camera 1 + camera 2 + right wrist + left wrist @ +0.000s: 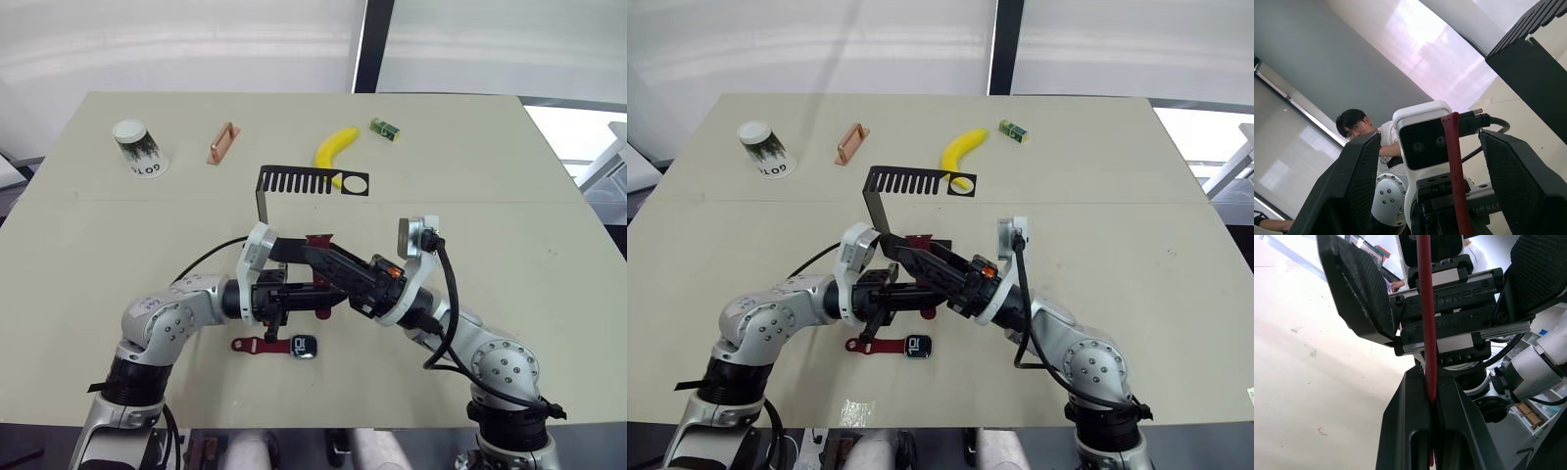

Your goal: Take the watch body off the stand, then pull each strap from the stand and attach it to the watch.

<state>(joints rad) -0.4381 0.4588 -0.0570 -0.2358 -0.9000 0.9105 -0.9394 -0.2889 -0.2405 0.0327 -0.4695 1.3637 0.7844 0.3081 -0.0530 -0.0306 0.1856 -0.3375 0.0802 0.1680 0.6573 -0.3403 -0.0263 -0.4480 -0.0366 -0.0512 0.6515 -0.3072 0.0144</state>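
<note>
My left claw (1432, 404) is clamped on a loose strap (1426, 323). Below it on the counter (549, 225), the watch body (304, 346) lies with the other strap (257, 344) attached. The stand (294, 186) sits beyond. My right claw (318, 257) is spread wide, empty.

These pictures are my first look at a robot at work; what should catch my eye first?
At the table's middle the two grippers meet: the left gripper is shut on a red strap, and the right gripper is open around it. Behind them stands the black stand. In front lies the watch body, already joined to another strap.
</note>
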